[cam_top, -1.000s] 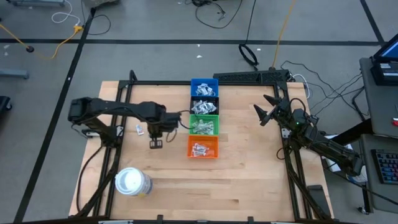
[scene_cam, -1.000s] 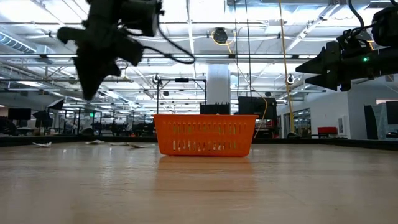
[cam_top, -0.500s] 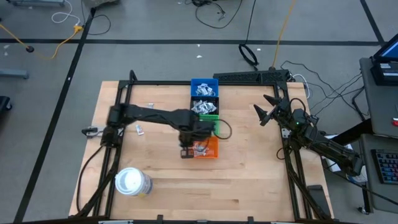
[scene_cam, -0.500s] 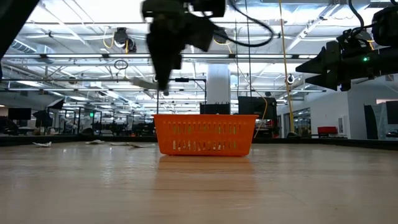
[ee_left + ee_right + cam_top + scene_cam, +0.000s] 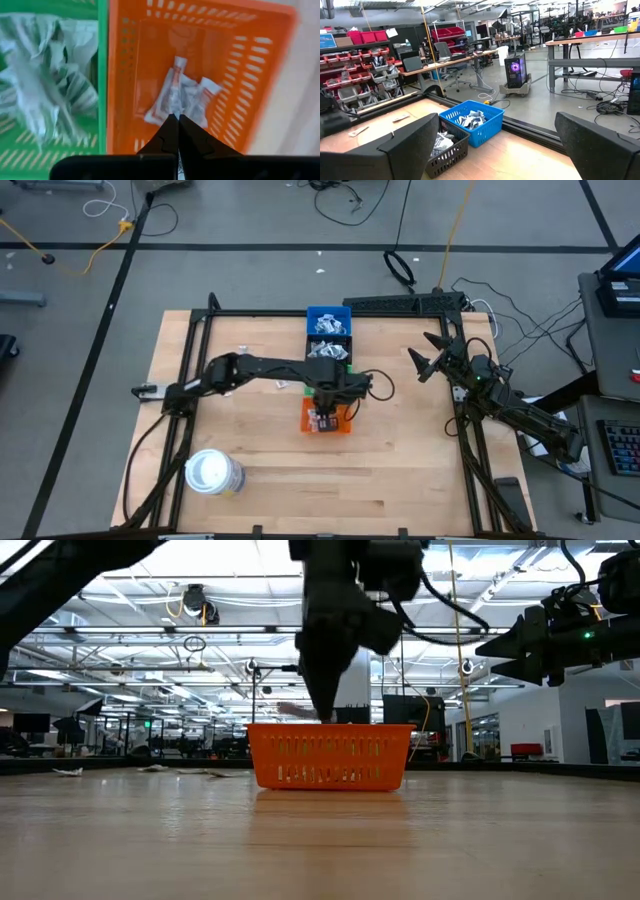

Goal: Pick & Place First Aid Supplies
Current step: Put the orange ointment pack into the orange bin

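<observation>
My left gripper (image 5: 322, 420) hangs pointing down over the orange bin (image 5: 341, 425), shut on a small pale strip packet with a reddish tint (image 5: 292, 708). In the left wrist view the shut fingertips (image 5: 175, 120) stand above several white strips with reddish marks (image 5: 192, 97) on the orange bin's floor (image 5: 150, 55). The green bin (image 5: 102, 75) beside it holds pale green-grey wrappers (image 5: 45, 80). My right gripper (image 5: 428, 352) waits open at the table's right side, level, with nothing between its fingers (image 5: 410, 145). My left gripper pinches the strip packet by one end between its two fingertips (image 5: 325, 712), coming from above and pointing down. The packet's free end (image 5: 285, 708) sticks out sideways, about level. It hangs clear, just above the orange bin's rim (image 5: 330, 727).
A blue bin (image 5: 328, 318) and a dark bin (image 5: 328, 346) stand in a row behind the green and orange ones. A large white roll (image 5: 213, 473) sits near the front left. A loose packet (image 5: 241, 348) lies at the far left. Bare wood stretches along the near side.
My left gripper has swung toward the table's right edge, from the bare wood left of the bins to above the orange bin, sinking a little. It has stayed shut, with the pale strip at its tips. My right arm has kept still.
</observation>
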Controlling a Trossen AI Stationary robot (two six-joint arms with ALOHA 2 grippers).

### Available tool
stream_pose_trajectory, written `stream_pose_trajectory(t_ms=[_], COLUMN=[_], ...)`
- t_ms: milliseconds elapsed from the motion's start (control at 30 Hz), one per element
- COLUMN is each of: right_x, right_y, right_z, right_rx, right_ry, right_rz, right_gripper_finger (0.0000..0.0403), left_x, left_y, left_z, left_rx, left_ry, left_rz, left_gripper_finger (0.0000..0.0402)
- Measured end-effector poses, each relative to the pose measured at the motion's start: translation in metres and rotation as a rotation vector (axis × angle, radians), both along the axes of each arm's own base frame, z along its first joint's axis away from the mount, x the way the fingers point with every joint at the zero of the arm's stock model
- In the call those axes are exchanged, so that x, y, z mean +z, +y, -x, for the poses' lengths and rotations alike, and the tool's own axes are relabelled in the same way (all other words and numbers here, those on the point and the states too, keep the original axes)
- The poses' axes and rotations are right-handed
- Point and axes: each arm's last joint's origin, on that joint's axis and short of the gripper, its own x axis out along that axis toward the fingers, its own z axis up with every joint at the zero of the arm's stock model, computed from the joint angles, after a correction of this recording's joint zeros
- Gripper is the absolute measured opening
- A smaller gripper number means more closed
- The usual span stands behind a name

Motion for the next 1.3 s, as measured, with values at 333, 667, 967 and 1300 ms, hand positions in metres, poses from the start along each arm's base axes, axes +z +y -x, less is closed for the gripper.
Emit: stream_pose_trajectory(t_ms=[333, 667, 967, 1300], right_x=[0.000, 0.000, 0.000, 0.000], right_y=[0.000, 0.000, 0.000, 0.000], right_z=[0.000, 0.000, 0.000, 0.000], right_rx=[0.000, 0.000, 0.000, 0.000], right_ry=[0.000, 0.000, 0.000, 0.000], right_rz=[0.000, 0.000, 0.000, 0.000], right_gripper_finger=[0.0393, 0.0393, 0.0393, 0.0393], left_x=[-0.034, -0.033, -0.015, 0.001], left_y=[-0.009, -0.010, -0.005, 0.013], left_z=[-0.013, -0.013, -0.009, 0.005], left_rx=[-0.033, -0.019, 0.211, 0.444], left_ry=[0.018, 0.011, 0.010, 0.098], left_rz=[-0.041, 0.020, 0.038, 0.024], left_gripper_finger=[0.0003, 0.0087, 0.0200, 0.0218])
